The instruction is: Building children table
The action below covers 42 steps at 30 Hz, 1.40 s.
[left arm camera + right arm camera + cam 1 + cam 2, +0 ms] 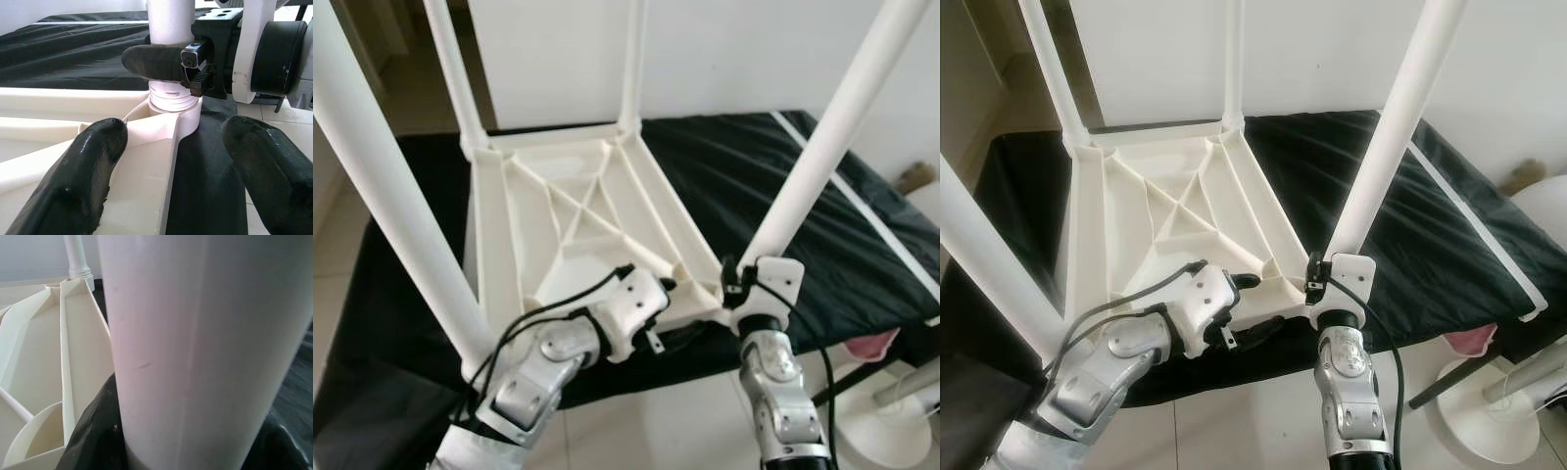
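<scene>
Tabletop lies upside down on your black-covered desk, legs up. Your right gripper pinches the near-right leg just above its socket. Your left gripper has fingers spread astride the tabletop's near edge.

My left arm reaches in from seven o'clock with the elbow bent, and my left gripper has its two black fingers spread wide apart, one either side of a white rim. My right arm rises straight from five o'clock, its wrist upright, and my right gripper is clamped around the base of a white leg.
</scene>
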Tool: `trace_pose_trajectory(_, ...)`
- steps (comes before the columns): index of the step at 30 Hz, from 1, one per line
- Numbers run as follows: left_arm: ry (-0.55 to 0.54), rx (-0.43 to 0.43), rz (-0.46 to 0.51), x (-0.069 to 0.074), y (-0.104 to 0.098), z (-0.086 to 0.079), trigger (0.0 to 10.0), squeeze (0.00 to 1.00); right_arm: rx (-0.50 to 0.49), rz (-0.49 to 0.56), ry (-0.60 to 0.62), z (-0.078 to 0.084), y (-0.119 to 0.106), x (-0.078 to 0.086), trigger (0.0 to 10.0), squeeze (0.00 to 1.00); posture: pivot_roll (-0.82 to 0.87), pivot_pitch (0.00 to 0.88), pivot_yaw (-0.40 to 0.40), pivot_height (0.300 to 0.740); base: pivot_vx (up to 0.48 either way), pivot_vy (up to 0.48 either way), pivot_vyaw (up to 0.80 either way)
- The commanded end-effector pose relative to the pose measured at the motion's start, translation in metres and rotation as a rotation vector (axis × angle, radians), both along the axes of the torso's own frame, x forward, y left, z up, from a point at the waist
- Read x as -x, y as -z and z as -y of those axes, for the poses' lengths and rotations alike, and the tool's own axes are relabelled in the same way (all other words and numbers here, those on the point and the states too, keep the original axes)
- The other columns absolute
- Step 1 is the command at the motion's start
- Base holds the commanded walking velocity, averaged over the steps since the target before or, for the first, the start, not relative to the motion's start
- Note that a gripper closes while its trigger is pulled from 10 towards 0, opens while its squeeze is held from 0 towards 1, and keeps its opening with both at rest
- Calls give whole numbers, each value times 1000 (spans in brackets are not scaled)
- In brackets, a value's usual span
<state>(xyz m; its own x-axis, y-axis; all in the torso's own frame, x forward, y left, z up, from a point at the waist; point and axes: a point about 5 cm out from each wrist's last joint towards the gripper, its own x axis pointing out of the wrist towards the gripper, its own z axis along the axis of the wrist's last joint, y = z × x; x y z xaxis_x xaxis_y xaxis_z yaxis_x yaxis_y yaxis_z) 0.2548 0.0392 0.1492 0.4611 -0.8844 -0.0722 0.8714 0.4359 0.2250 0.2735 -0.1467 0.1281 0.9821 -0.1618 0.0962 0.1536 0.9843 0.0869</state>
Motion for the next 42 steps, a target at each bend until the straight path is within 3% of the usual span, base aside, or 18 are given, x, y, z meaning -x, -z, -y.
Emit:
trace_pose_trajectory(1, 64, 9, -17, 3, -3, 4, 10000, 0, -34, -59, 28, -2, 11, 4, 10000, 0, -21, 9, -67, 740, 0, 0, 0)
trace_pose_trajectory(7, 71, 23, -27, 4, -3, 6, 10000, 0, -34, -59, 42, -2, 10, 4, 10000, 0, -27, 9, -67, 740, 0, 0, 0)
trace_pose_trajectory(8, 70, 23, -28, 4, -3, 6, 10000, 0, -34, -57, 39, -2, 10, 4, 10000, 1000, -27, 9, -67, 740, 0, 0, 0)
trace_pose_trajectory(19, 73, 24, -25, 3, -4, 6, 10000, 0, -55, -8, -1, 0, 1, 2, 10000, 1000, -28, 8, -70, 740, 0, 0, 0)
trace_pose_trajectory(20, 74, 24, -26, 3, -4, 6, 10000, 0, -55, 4, -28, -1, -2, 1, 10000, 545, -26, 7, -70, 740, 0, 0, 0)
trace_pose_trajectory(23, 74, 24, -26, 3, -4, 5, 10000, 0, -55, 7, -41, -2, -3, 1, 10000, 545, -26, 7, -70, 740, 0, 0, 0)
trace_pose_trajectory(24, 73, 23, -26, 3, -4, 5, 10000, 0, -56, 13, -78, -2, -4, 1, 10000, 0, -25, 8, -70, 740, 0, 0, 0)
trace_pose_trajectory(30, 72, 23, -27, 3, -4, 4, 10000, 0, -36, 26, -140, -1, -6, 1, 10000, 0, -26, 9, -66, 740, 0, 0, 0)
trace_pose_trajectory(36, 75, 22, -25, 2, -5, 4, 10000, 0, 30, 32, -246, 19, -10, -3, 10000, 0, -29, 11, -61, 740, 0, 0, 0)
trace_pose_trajectory(42, 77, 23, -24, 1, -6, 4, 10000, 0, 74, 26, -332, 28, -13, -7, 10000, 0, -31, 17, -58, 740, 0, 0, 0)
